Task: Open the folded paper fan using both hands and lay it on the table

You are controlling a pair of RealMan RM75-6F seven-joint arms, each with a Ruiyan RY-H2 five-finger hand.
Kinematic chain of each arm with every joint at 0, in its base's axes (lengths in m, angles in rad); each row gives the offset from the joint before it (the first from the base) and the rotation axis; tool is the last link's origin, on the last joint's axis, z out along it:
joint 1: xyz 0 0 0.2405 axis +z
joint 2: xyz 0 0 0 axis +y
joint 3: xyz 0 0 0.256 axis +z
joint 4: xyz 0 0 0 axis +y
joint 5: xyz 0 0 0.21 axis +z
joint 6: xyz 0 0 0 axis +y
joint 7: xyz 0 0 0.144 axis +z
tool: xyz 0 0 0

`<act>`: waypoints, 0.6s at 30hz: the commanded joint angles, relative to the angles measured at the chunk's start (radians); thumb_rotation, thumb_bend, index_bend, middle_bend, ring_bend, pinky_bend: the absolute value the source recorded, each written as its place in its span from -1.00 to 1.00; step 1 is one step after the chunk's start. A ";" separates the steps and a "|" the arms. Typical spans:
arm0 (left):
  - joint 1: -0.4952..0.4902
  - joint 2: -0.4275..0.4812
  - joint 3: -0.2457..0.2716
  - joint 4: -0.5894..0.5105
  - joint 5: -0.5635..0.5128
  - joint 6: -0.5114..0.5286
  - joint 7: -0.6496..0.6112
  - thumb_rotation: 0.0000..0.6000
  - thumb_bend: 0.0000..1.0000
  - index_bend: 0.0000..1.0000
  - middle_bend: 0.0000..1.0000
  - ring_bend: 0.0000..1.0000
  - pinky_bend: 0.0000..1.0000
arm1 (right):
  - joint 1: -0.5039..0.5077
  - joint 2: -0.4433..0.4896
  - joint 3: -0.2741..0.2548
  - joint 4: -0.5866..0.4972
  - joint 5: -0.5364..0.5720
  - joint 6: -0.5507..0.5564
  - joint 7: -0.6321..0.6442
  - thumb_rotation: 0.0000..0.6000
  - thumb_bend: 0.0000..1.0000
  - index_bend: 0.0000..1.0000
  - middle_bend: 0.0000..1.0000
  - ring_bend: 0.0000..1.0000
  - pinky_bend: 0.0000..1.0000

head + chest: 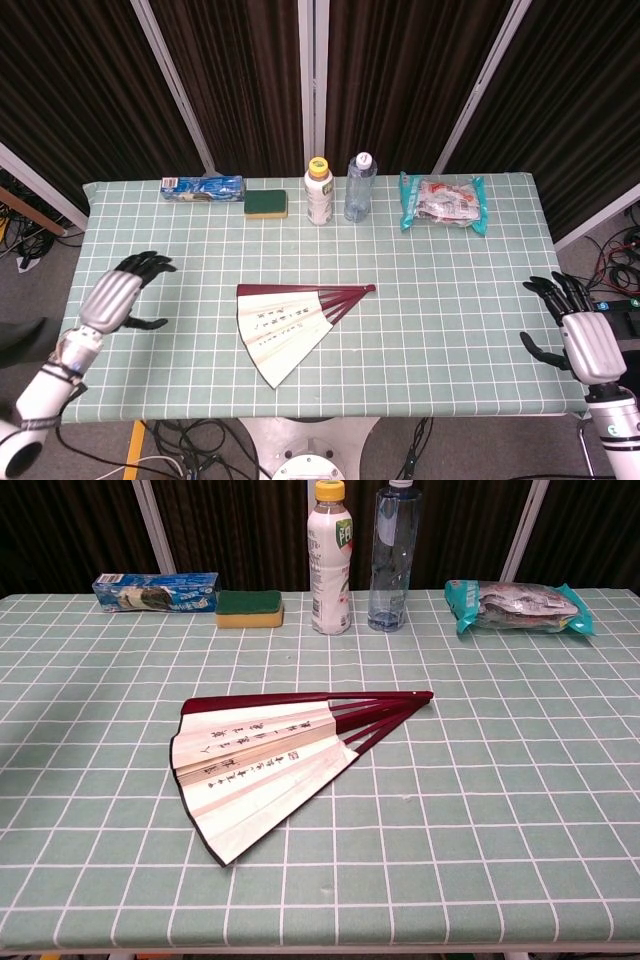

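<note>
The paper fan (296, 327) is seen lying spread out flat on the worktop (460, 300), near its middle and towards the front edge. Its dark red ribs (385, 708) are gathered at a pivot pointing to the right in both views, and the cream leaf (262, 772), marked with lines of writing, is fanned out to the left and front. The fan is touched by neither hand.

The left hand (113, 296) is held over the left part of the worktop, well apart from the fan, with its dark fingers (146, 263) spread and nothing grasped. The right hand (583, 342) is held off the right edge of the worktop, likewise released, with fingers apart and nothing in it. Neither hand is shown in the chest view.

Along the far edge of the worktop a row of things is set out: a blue packet (202, 186) at the left, a green and yellow sponge (266, 204) just beside it, a white bottle with a yellow cap (319, 192), a clear water bottle (360, 188) near it, and a teal snack bag (443, 202) further right. The worktop is covered with a green cloth ruled in white squares.
</note>
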 commanded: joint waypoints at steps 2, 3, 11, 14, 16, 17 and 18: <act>-0.211 -0.078 -0.061 0.100 -0.037 -0.243 -0.167 1.00 -0.76 -0.46 -0.49 -0.56 -0.54 | 0.000 0.007 0.001 -0.007 0.008 -0.003 -0.009 1.00 -0.55 -0.64 -0.71 -1.00 -1.00; -0.238 -0.091 -0.066 0.113 -0.044 -0.275 -0.178 1.00 -0.74 -0.45 -0.49 -0.56 -0.53 | 0.000 0.008 0.001 -0.009 0.011 -0.004 -0.011 1.00 -0.55 -0.64 -0.71 -1.00 -1.00; -0.438 -0.237 -0.094 0.260 -0.158 -0.514 -0.103 1.00 -0.71 -0.44 -0.39 -0.45 -0.47 | -0.004 0.013 0.001 -0.016 0.021 0.000 -0.012 1.00 -0.55 -0.64 -0.70 -1.00 -1.00; -0.498 -0.304 -0.091 0.322 -0.224 -0.573 -0.014 1.00 -0.71 -0.43 -0.35 -0.41 -0.44 | -0.010 0.017 -0.001 -0.011 0.029 0.002 -0.007 1.00 -0.55 -0.64 -0.70 -1.00 -1.00; -0.523 -0.332 -0.091 0.342 -0.266 -0.595 0.029 1.00 -0.71 -0.43 -0.34 -0.41 -0.44 | -0.013 0.021 -0.001 -0.011 0.033 0.003 -0.006 1.00 -0.55 -0.64 -0.70 -1.00 -1.00; -0.538 -0.348 -0.090 0.352 -0.294 -0.603 0.057 1.00 -0.71 -0.43 -0.34 -0.41 -0.44 | -0.014 0.023 0.000 -0.011 0.035 0.004 -0.004 1.00 -0.55 -0.64 -0.70 -1.00 -1.00; -0.548 -0.360 -0.089 0.359 -0.316 -0.608 0.078 1.00 -0.71 -0.43 -0.34 -0.41 -0.44 | -0.014 0.025 0.001 -0.011 0.036 0.005 -0.003 1.00 -0.55 -0.64 -0.70 -1.00 -1.00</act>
